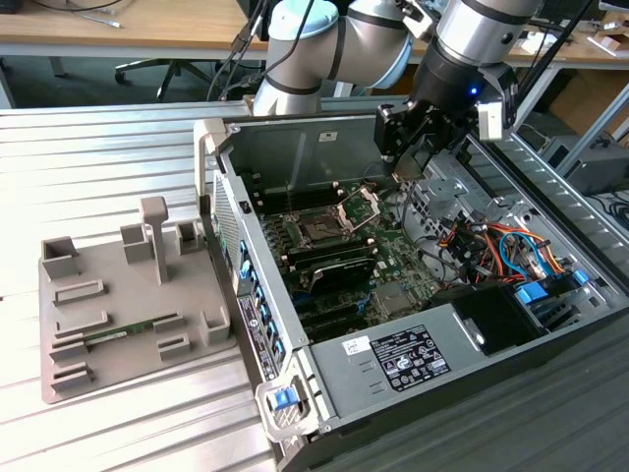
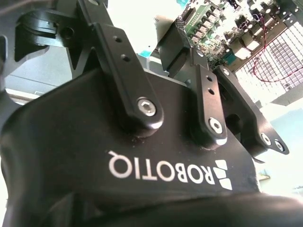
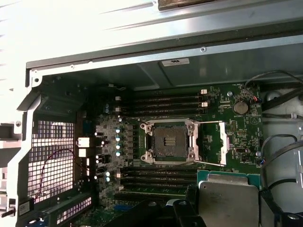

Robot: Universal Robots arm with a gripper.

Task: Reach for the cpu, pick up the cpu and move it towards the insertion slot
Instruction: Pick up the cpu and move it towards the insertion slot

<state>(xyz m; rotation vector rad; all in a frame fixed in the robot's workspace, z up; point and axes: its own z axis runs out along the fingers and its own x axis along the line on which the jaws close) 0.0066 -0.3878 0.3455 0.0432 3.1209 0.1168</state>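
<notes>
Here the hand is clamped on the cpu, near the open insertion slot.

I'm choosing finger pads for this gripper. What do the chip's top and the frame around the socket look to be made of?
The chip has a pale, matte silver top with a soft sheen, probably a metal lid on a green board edge. The socket frame is bright bare silver, likely stamped metal, round a dark, probably plastic centre.
</notes>
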